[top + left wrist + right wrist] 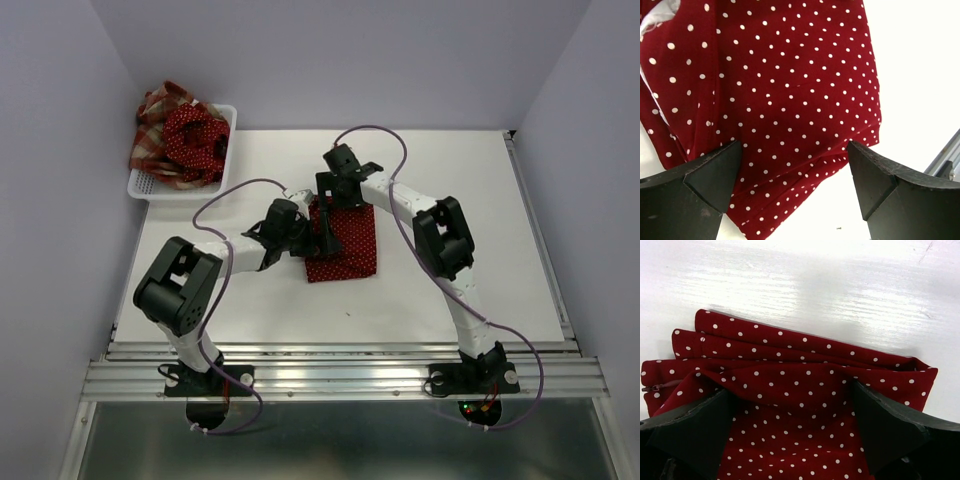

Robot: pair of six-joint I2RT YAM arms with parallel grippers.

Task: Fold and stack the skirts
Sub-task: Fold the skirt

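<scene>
One dark red polka-dot skirt lies folded flat on the white table in the middle. My left gripper hangs open over its left edge, and the cloth shows between the wide black fingers. My right gripper stands open over the skirt's far edge, where layered folds lie between its fingers. Neither gripper pinches cloth. A red-and-cream plaid skirt and another dotted skirt sit bunched in the basket.
The white mesh basket stands at the table's far left corner. Grey walls close in the left, back and right sides. An aluminium rail runs along the near edge by the arm bases.
</scene>
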